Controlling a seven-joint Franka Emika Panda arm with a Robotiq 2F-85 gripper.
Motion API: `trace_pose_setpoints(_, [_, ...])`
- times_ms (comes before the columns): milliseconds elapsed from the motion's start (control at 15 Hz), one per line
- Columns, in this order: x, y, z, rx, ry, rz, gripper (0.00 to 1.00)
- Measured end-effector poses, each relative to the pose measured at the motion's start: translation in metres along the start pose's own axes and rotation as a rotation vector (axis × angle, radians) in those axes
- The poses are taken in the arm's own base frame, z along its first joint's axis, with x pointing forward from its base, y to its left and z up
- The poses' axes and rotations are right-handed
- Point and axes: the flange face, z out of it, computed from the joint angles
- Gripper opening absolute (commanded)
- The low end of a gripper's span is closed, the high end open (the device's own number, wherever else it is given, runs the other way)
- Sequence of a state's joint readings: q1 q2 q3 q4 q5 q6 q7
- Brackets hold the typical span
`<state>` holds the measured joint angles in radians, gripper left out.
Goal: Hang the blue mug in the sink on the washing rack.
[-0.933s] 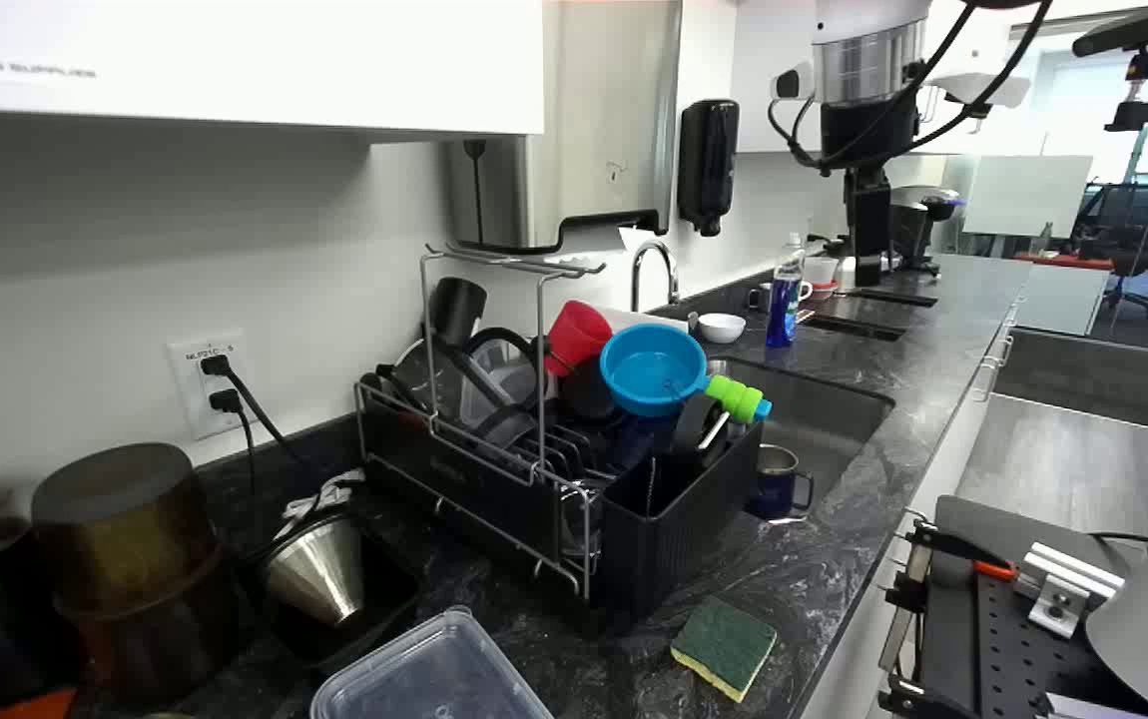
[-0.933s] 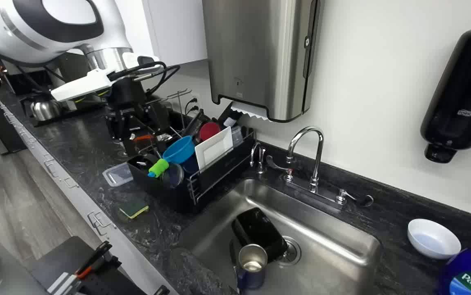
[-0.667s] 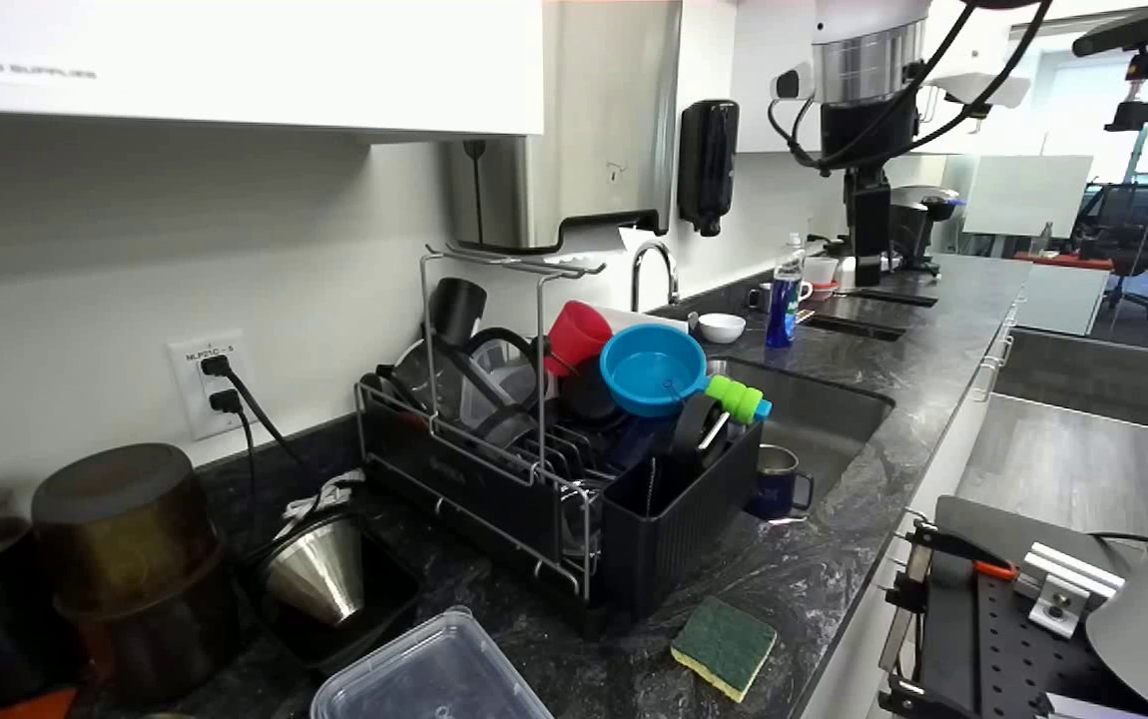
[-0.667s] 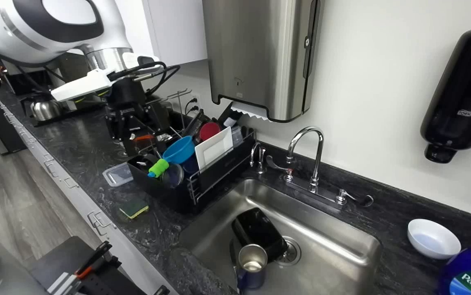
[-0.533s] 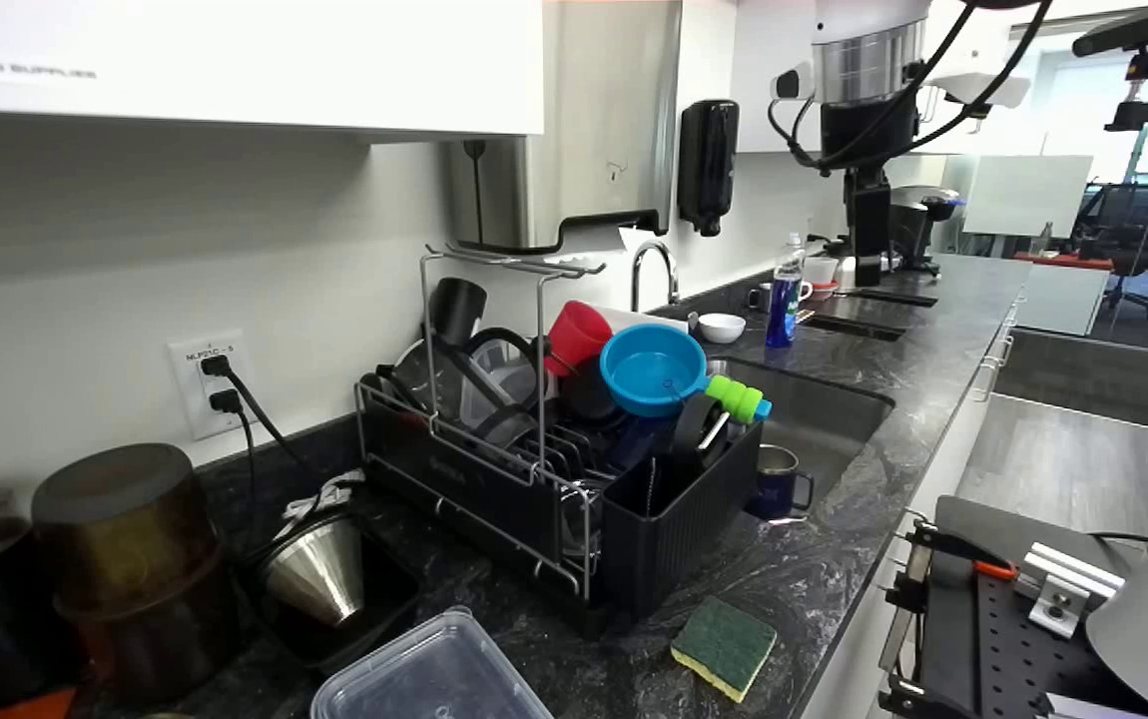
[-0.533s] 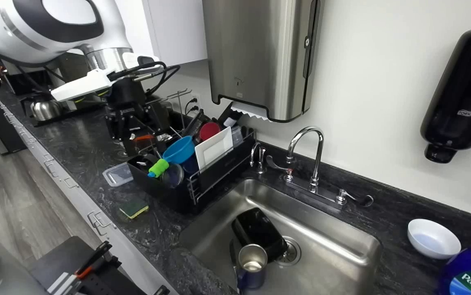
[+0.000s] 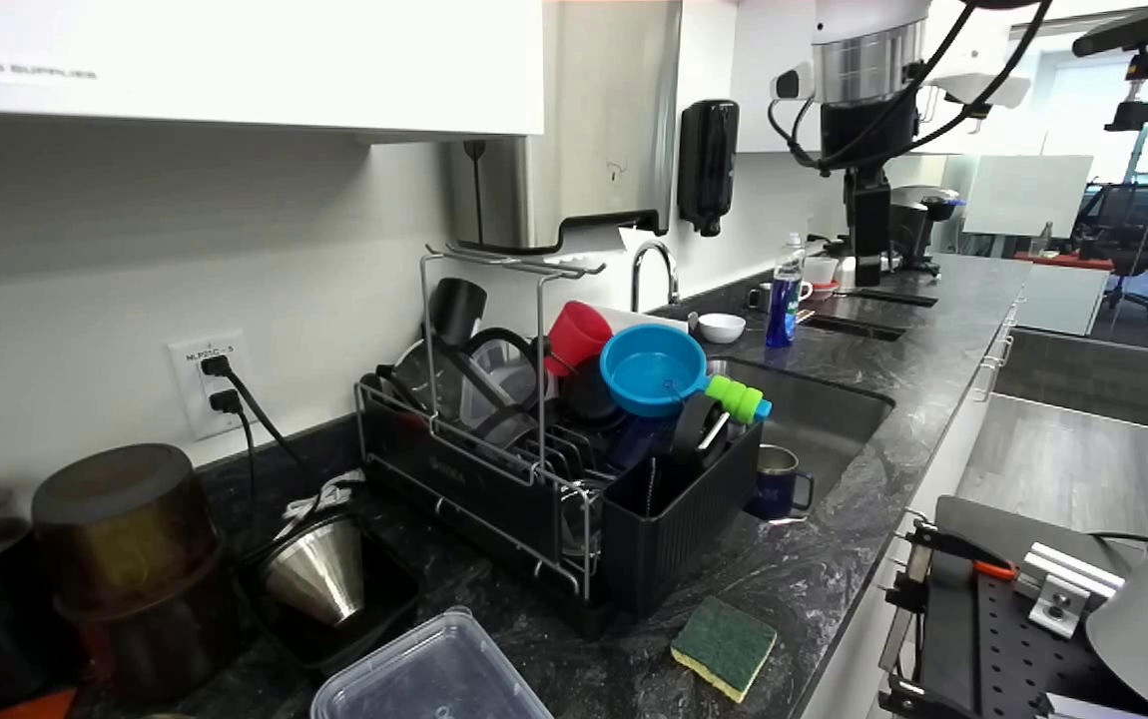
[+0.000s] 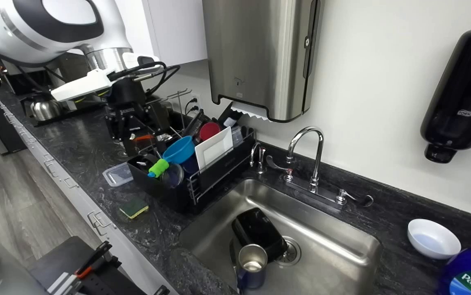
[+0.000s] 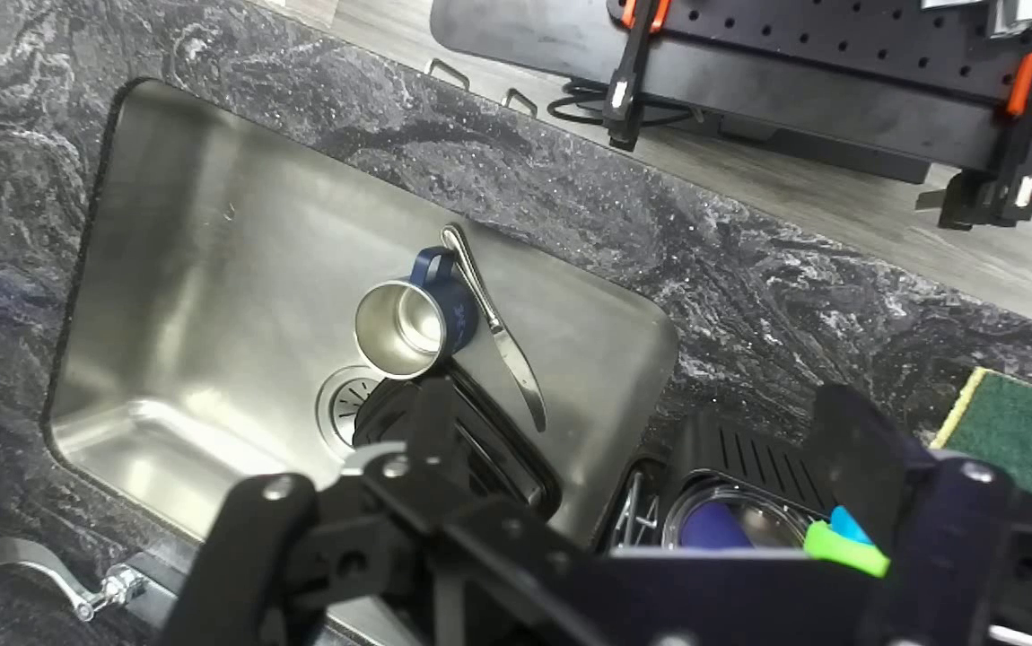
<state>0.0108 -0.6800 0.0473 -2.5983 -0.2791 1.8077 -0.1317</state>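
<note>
1. Sink (image 9: 238, 224): one, below the tool (image 9: 640, 417). In it: one blue mug (image 9: 460, 309), one knife (image 9: 500, 334), one black container (image 8: 256, 231).
2. Washing rack (image 7: 479, 489): one, lower than the tool, partly visible between its fingers (image 9: 857, 458) in the wrist view; load includes one red cup (image 7: 579, 335) and one light-blue bowl (image 7: 652, 371).
3. Sponge (image 9: 1018, 431): one, on the table (image 9: 749, 287), past the finger at the wrist view's right.
4. Arm (image 8: 112, 28): one, shown in both exterior views, wrist bent, tool pointing downward.
5. Tool: one, two fingers, spread wide apart.
6. Blue mug, location: in the sink, mouth upward, lower than the tool and clear of it; in the wrist view, near the tip of the finger at the picture's left, the knife just beside it.
</note>
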Motion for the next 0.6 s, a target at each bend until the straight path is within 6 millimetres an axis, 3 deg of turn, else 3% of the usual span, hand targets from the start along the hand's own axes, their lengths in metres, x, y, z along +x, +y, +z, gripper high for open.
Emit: trace_pose_setpoints(600, [-0.0016,0.0078,0.005,0.019,-0.007,0.009,1.0])
